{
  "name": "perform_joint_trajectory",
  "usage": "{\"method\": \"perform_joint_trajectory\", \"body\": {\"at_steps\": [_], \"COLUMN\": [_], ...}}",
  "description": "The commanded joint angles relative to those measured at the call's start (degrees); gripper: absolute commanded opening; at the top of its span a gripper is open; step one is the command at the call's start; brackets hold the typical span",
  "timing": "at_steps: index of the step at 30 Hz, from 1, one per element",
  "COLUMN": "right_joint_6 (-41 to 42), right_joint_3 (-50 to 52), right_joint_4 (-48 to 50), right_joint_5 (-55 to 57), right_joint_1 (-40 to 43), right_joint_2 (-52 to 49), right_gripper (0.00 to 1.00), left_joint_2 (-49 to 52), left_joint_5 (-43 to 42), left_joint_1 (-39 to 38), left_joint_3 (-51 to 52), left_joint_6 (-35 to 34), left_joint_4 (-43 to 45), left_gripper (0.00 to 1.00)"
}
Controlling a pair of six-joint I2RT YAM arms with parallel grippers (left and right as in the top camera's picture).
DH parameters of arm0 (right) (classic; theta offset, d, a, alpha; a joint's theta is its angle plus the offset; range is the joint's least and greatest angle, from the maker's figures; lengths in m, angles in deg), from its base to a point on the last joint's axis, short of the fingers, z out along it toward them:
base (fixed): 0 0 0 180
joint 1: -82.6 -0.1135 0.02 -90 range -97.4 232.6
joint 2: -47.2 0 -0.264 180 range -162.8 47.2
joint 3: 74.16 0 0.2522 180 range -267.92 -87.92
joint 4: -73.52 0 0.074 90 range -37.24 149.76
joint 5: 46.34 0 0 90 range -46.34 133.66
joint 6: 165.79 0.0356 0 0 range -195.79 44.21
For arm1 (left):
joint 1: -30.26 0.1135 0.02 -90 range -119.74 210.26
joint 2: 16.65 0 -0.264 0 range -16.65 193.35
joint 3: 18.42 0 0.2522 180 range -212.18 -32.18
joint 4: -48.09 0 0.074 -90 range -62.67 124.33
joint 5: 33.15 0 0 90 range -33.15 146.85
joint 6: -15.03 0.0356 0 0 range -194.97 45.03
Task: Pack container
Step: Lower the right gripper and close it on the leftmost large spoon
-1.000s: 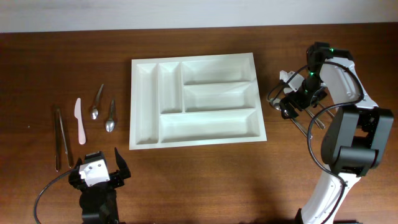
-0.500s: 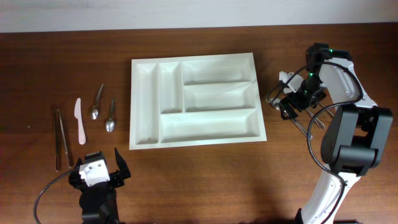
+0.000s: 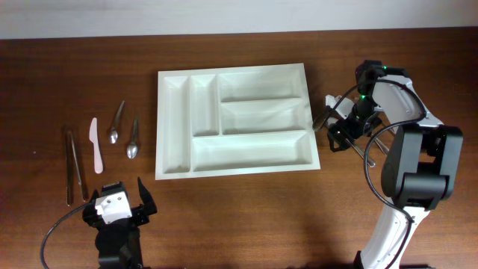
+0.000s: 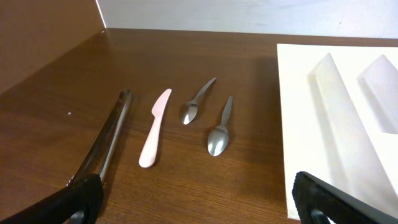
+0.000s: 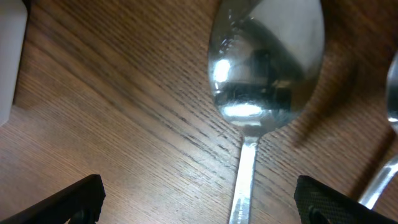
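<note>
The tray (image 3: 250,149) lay empty, nothing packed yet. The right gripper (image 5: 199,193) hovered wide over a spoon (image 5: 264,68) right of it. The left gripper (image 4: 199,196) hung wide, empty, near the left cutlery (image 4: 154,130).

The container (image 3: 218,104) is a large white rectangular plastic cutlery tray lying flat, open side up, on the table (image 3: 224,224), about midway between its left and right edges and nearer the far edge, turned slightly askew. Two narrow upright compartments fill its left part; three long horizontal ones are stacked on its right, the nearest one the longest.
</note>
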Motion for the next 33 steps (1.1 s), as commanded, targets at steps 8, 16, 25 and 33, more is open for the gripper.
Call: {"method": "perform_joint_trajectory", "body": {"at_steps": [8,16,25,33], "right_joint_6": [-0.57,-0.52,-0.13,-0.13], "right_joint_3": [0.63,0.7,4.81,5.31], "right_joint_4": [1.66,2.47,5.07,7.34], "right_joint_5": [-0.85,0.35,0.35,2.78], "right_joint_1": [-0.22,-0.22,-0.22,-0.22], "right_joint_2": [-0.7,-0.7,-0.7,-0.7], "right_gripper": [0.99,0.99,0.99,0.99], "left_joint_2": [0.15,0.15,0.15,0.15], "left_joint_5": [1.01,1.03,1.03,1.03], "left_joint_1": [0.2,0.2,0.2,0.2], "left_joint_3": [0.04,0.04,0.04,0.04], "left_joint_6": [-0.55,-0.55,-0.55,-0.55], "left_joint_4": [-0.33,-0.33,-0.31,-0.33], "left_gripper": [0.99,0.99,0.99,0.99]}}
